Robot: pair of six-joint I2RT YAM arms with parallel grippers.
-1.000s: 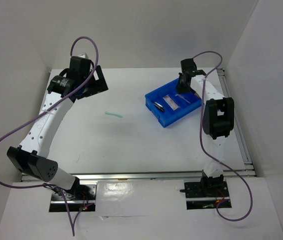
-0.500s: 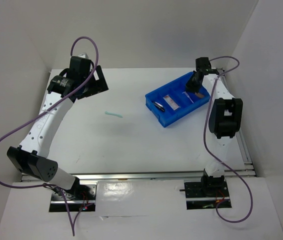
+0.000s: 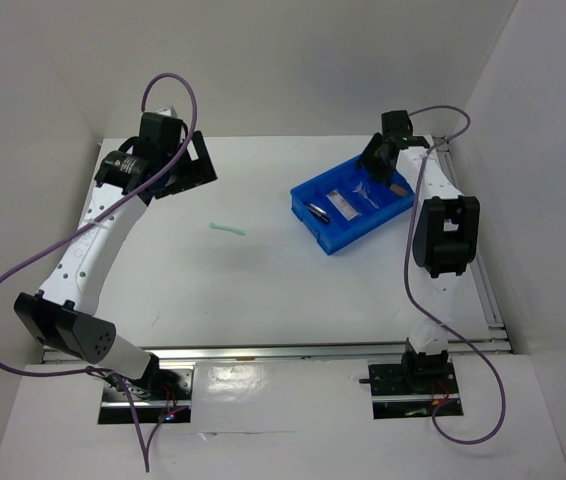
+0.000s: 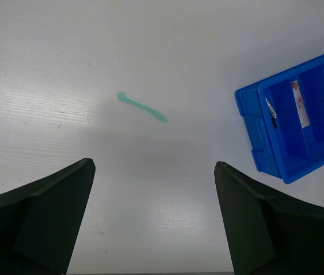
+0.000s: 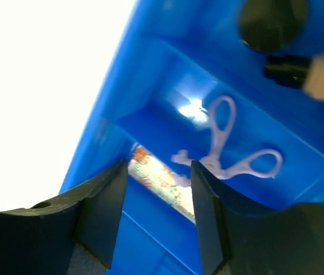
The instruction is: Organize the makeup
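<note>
Makeup [image 3: 341, 204] check: what's my right claw doing?

— The right claw [image 5: 158, 169] hangs over the blue bin [image 5: 145, 63], jaws apart and nothing between them. Beneath it lies the purple looped piece [image 5: 228, 150], flat on the bin floor.

— And around that?

— The clear pinkish packet [image 5: 162, 179], reddish print on it, sits in the neighbouring compartment. Past what looks like a divider on the other side I see the round black pot [image 5: 273, 20] just beside the tan cylinder [image 5: 322, 77], whose black end faces the pot. The slim black tube [image 3: 318, 212] lies in the compartment nearest the table's middle.

— So which step am I on?

— I judge the bin nearly filled, with one piece left. The mint-green stick [image 4: 142, 107] lies alone on the white table [image 4: 47, 69], well apart from the bin. It is thin, slightly curved and flat on the surface.

— Next move?

— My left claw [image 4: 154, 165] looks down on it, jaws wide and empty, so I'd use that one. A stick so low calls for fingers straddling its narrow width, almost at the tabletop, or it may skid away.
</note>
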